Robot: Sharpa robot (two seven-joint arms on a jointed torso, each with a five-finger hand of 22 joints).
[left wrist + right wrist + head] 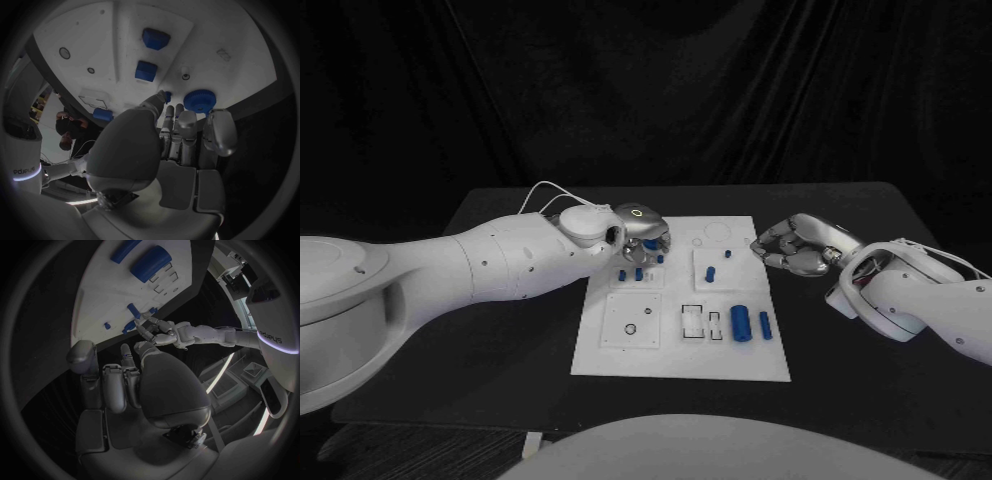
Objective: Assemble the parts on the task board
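Blue part — left hand's fingertips

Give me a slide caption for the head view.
Left hand reaches over task board; right hand waits beside it.

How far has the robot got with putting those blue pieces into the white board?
Seemingly early. Several blue parts lie loose on the task board, and a small rectangular slot looks unfilled. The left hand reaches over small blue pieces at the board's far side; whether it holds one is unclear. The right hand waits beside the board, fingers curled, holding nothing.
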